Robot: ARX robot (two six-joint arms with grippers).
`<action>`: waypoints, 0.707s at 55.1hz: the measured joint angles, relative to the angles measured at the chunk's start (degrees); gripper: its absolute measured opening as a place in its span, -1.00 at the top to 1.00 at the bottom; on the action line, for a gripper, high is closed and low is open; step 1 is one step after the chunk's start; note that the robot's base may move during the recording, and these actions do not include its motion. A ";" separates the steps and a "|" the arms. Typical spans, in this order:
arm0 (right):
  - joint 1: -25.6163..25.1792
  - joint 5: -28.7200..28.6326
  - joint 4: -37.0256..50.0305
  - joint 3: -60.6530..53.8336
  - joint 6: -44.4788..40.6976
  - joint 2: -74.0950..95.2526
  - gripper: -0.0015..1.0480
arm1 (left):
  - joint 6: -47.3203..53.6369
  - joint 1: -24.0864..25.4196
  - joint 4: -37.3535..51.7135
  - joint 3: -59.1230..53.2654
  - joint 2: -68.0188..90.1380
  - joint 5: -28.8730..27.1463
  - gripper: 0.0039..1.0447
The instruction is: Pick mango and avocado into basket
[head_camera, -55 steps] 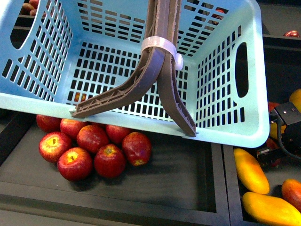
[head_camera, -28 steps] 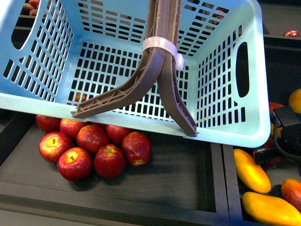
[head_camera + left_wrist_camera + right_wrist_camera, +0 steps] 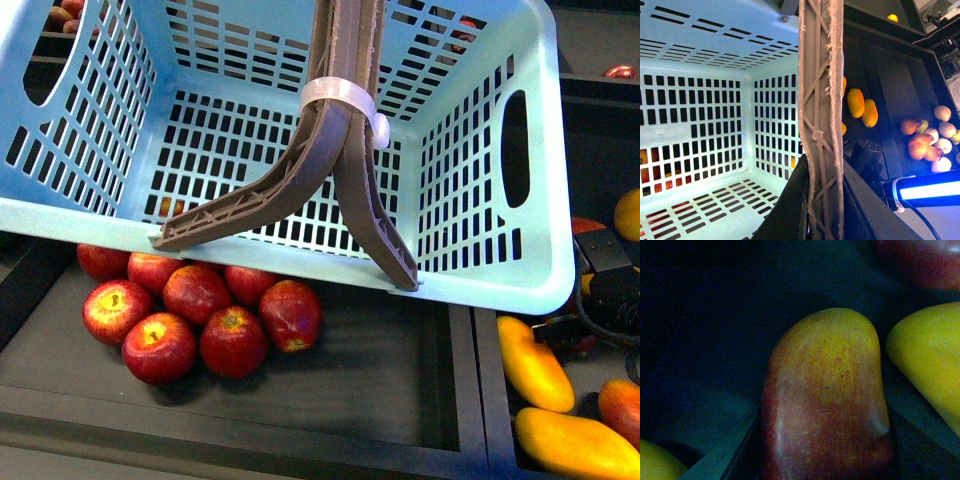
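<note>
Dark bins [image 3: 400, 370]: L pincer [image 3: 822, 222] clamps brown handles [image 3: 821, 90] of pale teal lattice basket [image 3: 480, 290]; R pincer [image 3: 603, 300] over red-yellow oval mango [image 3: 825, 400], grip unclear.

No words, numbers, labels or signs can be read in any of the views.
</note>
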 joint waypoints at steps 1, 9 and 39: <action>-0.07 -0.04 0.07 -0.04 0.07 -0.04 -0.13 | 0.00 0.00 0.00 0.00 0.00 0.00 0.78; -1.33 -0.52 0.83 -2.27 2.38 -1.90 -0.13 | 0.02 0.00 0.00 0.00 0.00 0.00 0.78; -9.84 -13.46 2.99 -20.55 15.17 -35.47 -0.13 | 0.02 0.00 0.00 0.00 0.00 0.00 0.78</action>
